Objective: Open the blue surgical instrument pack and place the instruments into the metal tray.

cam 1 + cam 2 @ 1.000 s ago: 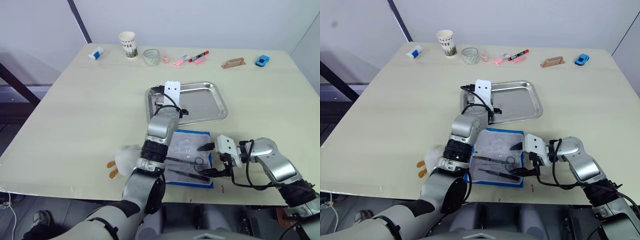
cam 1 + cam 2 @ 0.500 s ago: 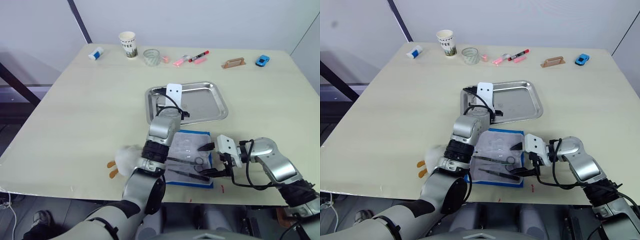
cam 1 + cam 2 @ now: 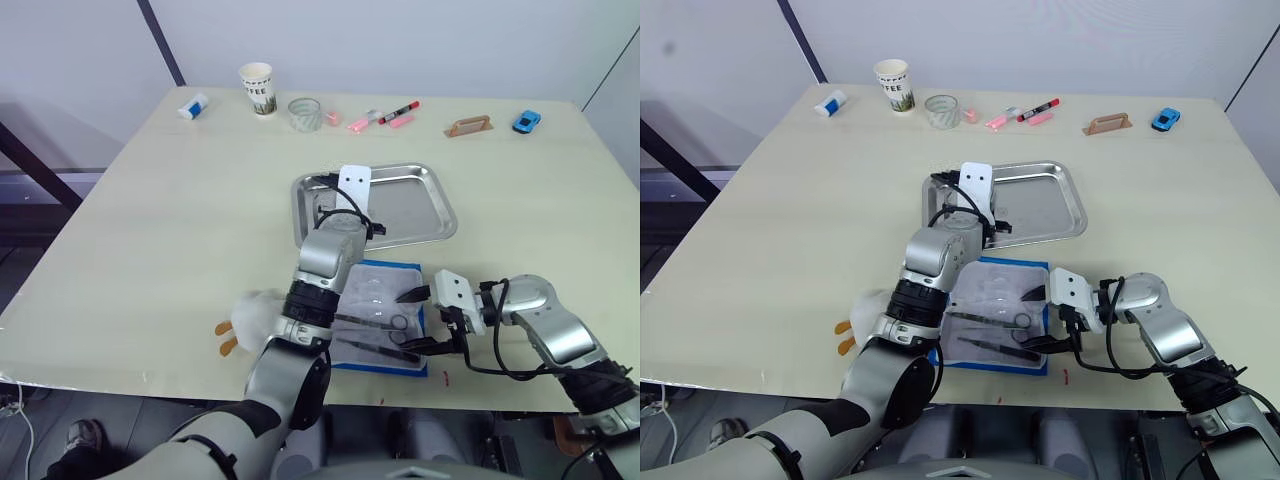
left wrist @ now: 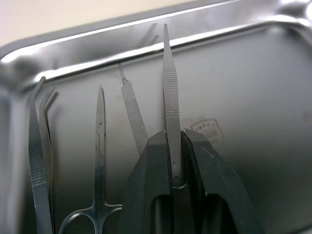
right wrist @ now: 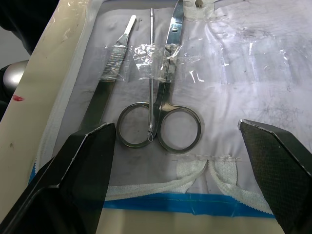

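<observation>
- Pale wooden table (image 3: 150, 220) under a plain grey-white wall; dark slanted bar behind the far left corner.
- Along the far edge: paper cup (image 3: 256, 88), clear glass (image 3: 303, 113), pink pens (image 3: 358, 124), red marker (image 3: 398, 111), tan handle-shaped block (image 3: 468, 126), small blue toy car (image 3: 524, 121), white-and-blue bottle (image 3: 192, 106) lying flat.
- White lump with orange sticks (image 3: 245, 320) near the front edge, left of the pack.
- Metal tray (image 3: 435, 200) mid-table, long axis across the table; inside it, bent forceps (image 4: 36, 151), small scissors (image 4: 99, 161) and a scalpel handle (image 4: 133, 114), lying roughly parallel, tips toward the tray's rim.
- Left gripper (image 4: 173, 161) over the tray's left part, fingers pinched tight on straight tweezers (image 4: 169, 97), tip pointing at the same rim.
- Blue surgical instrument pack (image 3: 380, 315) lying open just in front of the tray, pale lining up.
- Still in the pack under clear tape: ring-handled scissors (image 5: 163, 112), thin probe (image 5: 152, 73), flat scalpel handle (image 5: 109, 80), side by side, rings toward the right gripper.
- Right gripper (image 5: 178, 161) at the pack's right edge, fingers spread wide, empty.
</observation>
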You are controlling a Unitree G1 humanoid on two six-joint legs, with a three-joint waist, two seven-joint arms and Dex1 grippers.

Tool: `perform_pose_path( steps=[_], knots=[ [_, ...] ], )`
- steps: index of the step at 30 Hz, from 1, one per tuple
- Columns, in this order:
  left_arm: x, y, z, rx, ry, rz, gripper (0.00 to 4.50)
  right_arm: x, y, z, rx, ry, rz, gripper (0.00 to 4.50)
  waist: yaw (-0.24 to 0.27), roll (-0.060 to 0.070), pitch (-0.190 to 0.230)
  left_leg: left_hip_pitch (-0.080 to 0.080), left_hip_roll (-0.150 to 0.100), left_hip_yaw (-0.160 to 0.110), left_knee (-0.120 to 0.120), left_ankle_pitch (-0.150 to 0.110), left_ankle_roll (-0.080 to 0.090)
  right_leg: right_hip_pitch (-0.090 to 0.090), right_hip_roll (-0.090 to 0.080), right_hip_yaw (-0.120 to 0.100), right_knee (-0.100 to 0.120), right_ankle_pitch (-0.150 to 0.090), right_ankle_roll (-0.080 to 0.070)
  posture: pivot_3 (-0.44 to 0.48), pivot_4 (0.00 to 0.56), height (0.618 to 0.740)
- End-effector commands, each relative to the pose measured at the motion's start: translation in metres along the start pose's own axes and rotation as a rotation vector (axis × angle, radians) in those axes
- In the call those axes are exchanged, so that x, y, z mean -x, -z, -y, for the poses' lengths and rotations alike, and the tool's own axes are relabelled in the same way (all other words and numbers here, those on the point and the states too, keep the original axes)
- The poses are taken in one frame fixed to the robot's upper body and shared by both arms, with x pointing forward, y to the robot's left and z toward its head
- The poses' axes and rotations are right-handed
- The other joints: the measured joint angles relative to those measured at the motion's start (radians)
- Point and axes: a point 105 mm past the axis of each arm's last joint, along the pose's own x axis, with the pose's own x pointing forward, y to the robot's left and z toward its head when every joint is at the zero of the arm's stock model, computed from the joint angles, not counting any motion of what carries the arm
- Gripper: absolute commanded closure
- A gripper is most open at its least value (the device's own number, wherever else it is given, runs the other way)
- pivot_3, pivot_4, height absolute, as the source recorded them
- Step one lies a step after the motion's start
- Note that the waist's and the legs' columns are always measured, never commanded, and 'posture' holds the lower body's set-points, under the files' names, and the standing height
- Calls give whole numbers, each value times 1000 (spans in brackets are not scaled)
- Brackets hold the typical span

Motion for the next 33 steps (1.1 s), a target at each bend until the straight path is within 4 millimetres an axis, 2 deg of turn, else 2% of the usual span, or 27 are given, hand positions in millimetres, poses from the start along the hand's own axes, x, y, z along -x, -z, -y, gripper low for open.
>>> perform_pose_path(
  steps=[1, 29, 30, 33],
  knots=[
    [10, -7, 32, 37, 85, 28, 4457, -5, 23, -15, -94, -63, -69, 104, 0, 0, 0, 0, 0, 0, 0, 0, 0, 0, 0, 0, 0, 0, 0, 0, 150, 740],
    [4, 8, 26, 60, 81, -38, 4457, -6, 22, -13, -92, -55, -62, 104, 0, 0, 0, 0, 0, 0, 0, 0, 0, 0, 0, 0, 0, 0, 0, 0, 150, 740],
    [4, 7, 26, 59, 81, -37, 3560, -6, 22, -13, -92, -54, -62, 104, 0, 0, 0, 0, 0, 0, 0, 0, 0, 0, 0, 0, 0, 0, 0, 0, 150, 740],
    [4, 6, 26, 57, 83, -33, 2403, -6, 22, -13, -92, -53, -61, 104, 0, 0, 0, 0, 0, 0, 0, 0, 0, 0, 0, 0, 0, 0, 0, 0, 150, 740]
  ],
)
